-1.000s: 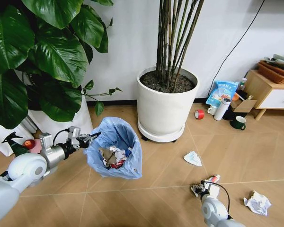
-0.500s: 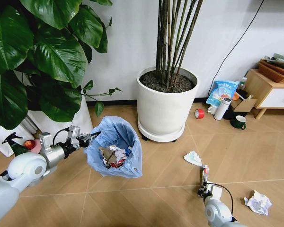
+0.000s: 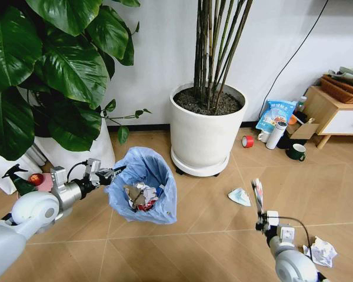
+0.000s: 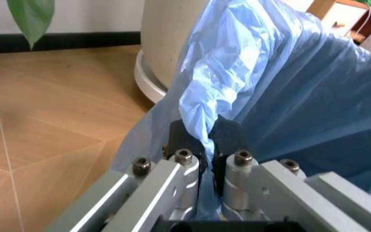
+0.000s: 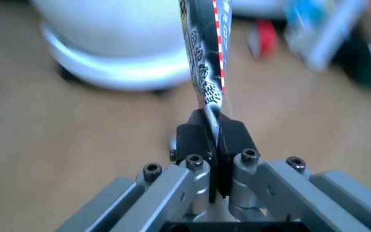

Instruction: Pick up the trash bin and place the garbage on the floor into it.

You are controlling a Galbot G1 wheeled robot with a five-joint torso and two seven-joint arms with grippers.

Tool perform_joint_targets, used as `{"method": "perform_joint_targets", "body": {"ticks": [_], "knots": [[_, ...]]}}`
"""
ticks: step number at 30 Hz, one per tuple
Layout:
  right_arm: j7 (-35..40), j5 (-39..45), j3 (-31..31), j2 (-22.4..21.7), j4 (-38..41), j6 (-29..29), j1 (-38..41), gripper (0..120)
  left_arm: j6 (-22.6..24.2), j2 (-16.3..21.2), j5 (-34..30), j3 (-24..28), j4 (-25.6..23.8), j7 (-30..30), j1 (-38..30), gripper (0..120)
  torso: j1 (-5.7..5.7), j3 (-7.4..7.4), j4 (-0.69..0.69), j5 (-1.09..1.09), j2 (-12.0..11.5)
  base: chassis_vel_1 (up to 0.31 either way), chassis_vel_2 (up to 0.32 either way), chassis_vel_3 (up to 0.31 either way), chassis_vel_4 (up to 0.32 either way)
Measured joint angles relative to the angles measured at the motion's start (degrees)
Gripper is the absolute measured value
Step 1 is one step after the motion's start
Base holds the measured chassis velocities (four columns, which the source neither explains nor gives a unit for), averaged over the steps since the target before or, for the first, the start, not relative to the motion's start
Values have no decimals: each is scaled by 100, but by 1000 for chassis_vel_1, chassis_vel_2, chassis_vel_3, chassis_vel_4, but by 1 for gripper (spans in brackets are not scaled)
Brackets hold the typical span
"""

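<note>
The trash bin (image 3: 142, 183), black with a light-blue bag (image 4: 282, 96) over its rim, holds several scraps. My left gripper (image 3: 114, 172) is shut on the bag at the bin's left rim, and its fingertips (image 4: 227, 137) pinch the plastic. My right gripper (image 3: 262, 221), lifted off the floor (image 3: 200, 247) to the bin's right, is shut on a flat red-and-white wrapper (image 3: 257, 196) that stands upright (image 5: 206, 58). Other garbage lies on the floor: a blue-white wrapper (image 3: 239, 197) and a crumpled white paper wad (image 3: 320, 251).
A big white plant pot (image 3: 207, 134) on a wheeled base stands just behind the bin. At the back right are a wooden cabinet (image 3: 336, 111), a green mug (image 3: 296, 153), a white bottle (image 3: 276, 135), a red tape roll (image 3: 247, 141) and a snack bag (image 3: 276, 114). A large leafy plant (image 3: 41, 70) crowds the left.
My right gripper has risen from the floor and shifted right with the wrapper, which now points up. The left gripper and the bin stay put.
</note>
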Motion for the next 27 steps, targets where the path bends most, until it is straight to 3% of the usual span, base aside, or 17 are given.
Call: {"method": "perform_joint_targets", "body": {"ticks": [6, 14, 19, 27], "knots": [[-811, -94, -34, -215, 271, 841, 296, 0, 0, 10, -12, 204, 32, -2, -130, 0, 0, 0, 1, -1, 0, 0, 0, 0, 0], [-2047, 174, -605, -459, 540, 1787, 1086, 0, -20, 1, -28, 535, 64, -11, -282, 0, 0, 0, 0, -2, 0, 0, 0, 0, 0], [-2710, 415, -1279, -290, 457, 2160, 1981, 0, -53, -3, -71, 540, 13, 5, -283, 0, 0, 0, 1, -3, 0, 0, 0, 0, 0], [-3136, 673, -2091, 209, 78, 2293, 2856, 0, -67, -60, -128, 595, -91, 6, -324, 0, 0, 0, 0, -2, 0, 0, 0, 0, 0]]}}
